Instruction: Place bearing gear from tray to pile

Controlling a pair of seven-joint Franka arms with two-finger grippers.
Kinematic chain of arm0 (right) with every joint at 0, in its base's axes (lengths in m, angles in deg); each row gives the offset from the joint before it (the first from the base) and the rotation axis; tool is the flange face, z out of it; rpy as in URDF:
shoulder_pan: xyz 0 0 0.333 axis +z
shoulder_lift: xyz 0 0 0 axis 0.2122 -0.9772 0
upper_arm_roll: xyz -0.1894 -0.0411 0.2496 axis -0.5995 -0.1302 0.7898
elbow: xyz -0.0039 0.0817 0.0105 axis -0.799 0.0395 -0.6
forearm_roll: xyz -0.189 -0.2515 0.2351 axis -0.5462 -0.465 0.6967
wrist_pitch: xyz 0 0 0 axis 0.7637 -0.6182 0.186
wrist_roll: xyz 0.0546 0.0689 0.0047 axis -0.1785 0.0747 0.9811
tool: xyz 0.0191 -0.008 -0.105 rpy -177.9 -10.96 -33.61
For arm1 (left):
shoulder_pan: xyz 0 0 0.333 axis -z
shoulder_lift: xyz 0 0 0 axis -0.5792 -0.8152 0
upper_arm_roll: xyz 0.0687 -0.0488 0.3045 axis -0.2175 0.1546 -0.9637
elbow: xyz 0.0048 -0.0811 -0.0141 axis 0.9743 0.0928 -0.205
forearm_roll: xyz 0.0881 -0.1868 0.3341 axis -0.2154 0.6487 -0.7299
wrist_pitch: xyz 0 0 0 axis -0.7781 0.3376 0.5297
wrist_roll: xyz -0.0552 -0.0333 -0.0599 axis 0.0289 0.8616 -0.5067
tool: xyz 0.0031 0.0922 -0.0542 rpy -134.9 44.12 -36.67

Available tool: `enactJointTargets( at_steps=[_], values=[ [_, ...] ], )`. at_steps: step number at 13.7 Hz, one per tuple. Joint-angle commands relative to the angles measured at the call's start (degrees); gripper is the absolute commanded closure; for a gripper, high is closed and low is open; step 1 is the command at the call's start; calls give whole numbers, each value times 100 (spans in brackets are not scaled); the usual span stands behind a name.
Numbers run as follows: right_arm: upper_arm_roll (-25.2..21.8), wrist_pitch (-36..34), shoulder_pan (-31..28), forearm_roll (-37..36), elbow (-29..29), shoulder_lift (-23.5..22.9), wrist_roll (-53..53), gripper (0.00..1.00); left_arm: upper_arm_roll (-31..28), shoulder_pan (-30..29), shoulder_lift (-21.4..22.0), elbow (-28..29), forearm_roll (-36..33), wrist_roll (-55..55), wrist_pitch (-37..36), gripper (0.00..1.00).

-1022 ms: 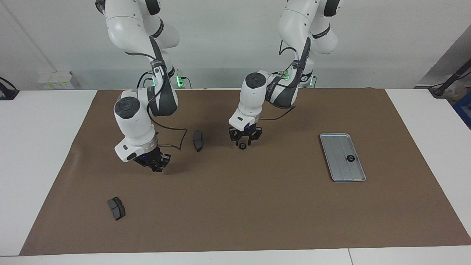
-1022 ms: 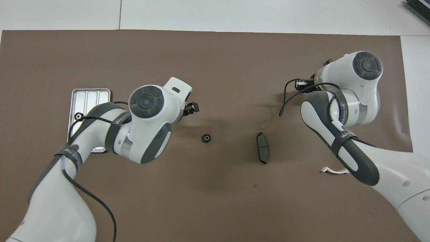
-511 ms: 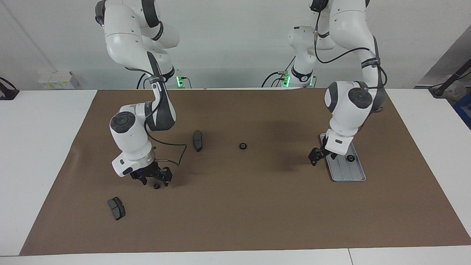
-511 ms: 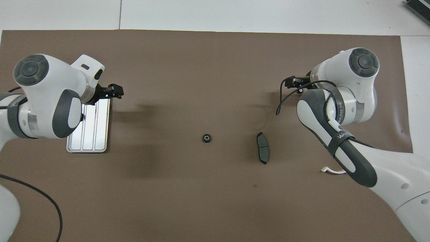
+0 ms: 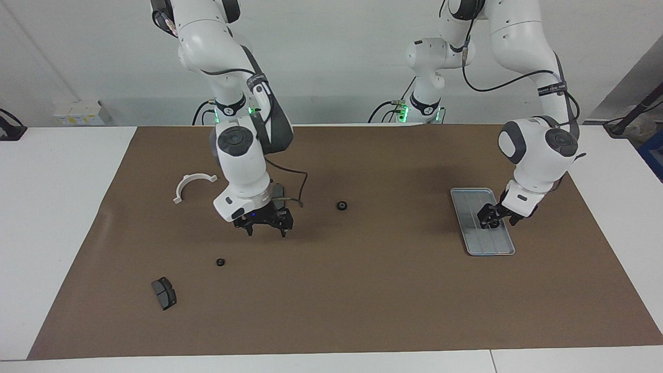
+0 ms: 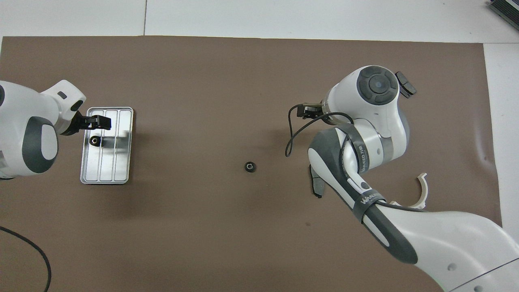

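Where brown mat (image 5: 362,290) ends, white table (image 5: 52,207) shows

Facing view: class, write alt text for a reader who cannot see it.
The left gripper is low over the tray, at its bearing gear. The right gripper hovers above the mat, with two gears lying loose there.

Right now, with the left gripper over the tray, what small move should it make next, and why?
Probably shift the left gripper a little, over the bearing gear, then lower it and close. That gear lies in the tray not quite under the gripper, apparently not yet gripped. Two gears already lie on the mat; the right gripper hangs near a brake pad.
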Motion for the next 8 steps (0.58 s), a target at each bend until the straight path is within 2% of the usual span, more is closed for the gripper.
enactJointTargets(
  at_steps=[1,2,5,8],
  values=[
    [-12,-40,392,87,47,59,-413,0,65,-123,94,455,-6,181,532,0],
    [-12,-31,638,87,21,41,-518,0,65,-123,76,482,-6,181,550,0],
    [-21,-40,1139,17,-32,-55,-1072,0,65,-132,58,570,-6,181,673,14],
    [-30,-5,1527,-45,-444,-520,-1511,0,65,-123,58,676,-6,181,778,29]
  ],
)
